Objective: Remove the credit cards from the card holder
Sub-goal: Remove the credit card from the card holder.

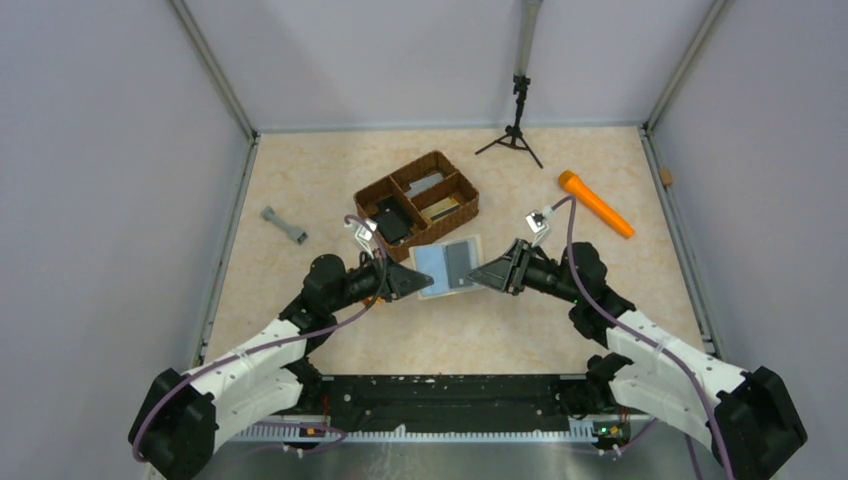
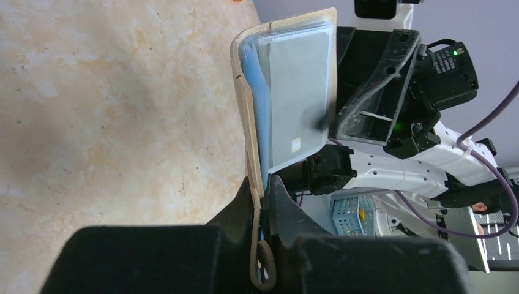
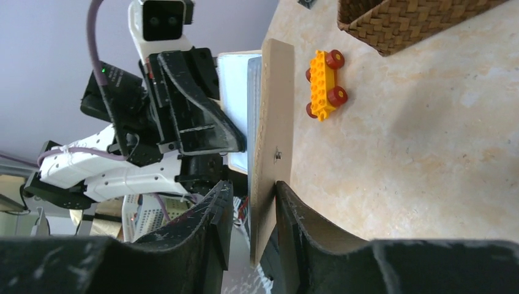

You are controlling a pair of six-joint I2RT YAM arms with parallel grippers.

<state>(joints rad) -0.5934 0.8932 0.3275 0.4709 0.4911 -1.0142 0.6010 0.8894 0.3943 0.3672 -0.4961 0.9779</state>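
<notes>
Fingers of the left gripper (image 2: 263, 184) are pinched tight on the 9 o'clock edge of the cream-beige folding card holder (image 1: 448, 267), with its cover sandwiched between their tips. Fingers of the right gripper (image 3: 254, 187) straddle the opposite, 3 o'clock edge. One lies against the cream outside just beside the tiny stud. The other stands on the pale blue inner side with a sliver of gap, so I cannot tell whether they truly pinch.

Between the two, the holder hangs spread open over the middle of the bench. Its blue inside faces up in the top view, and its long axis runs 9 to 3 o'clock, from one gripper to the other. A whitish-grey flat card (image 2: 300, 92) sits in a clear sleeve on the half toward the right gripper.

Beyond, at 12 o'clock, stands a brown wicker divided tray (image 1: 457, 172). An orange plastic cylinder (image 1: 595, 203) lies at 2 o'clock, well apart.
</notes>
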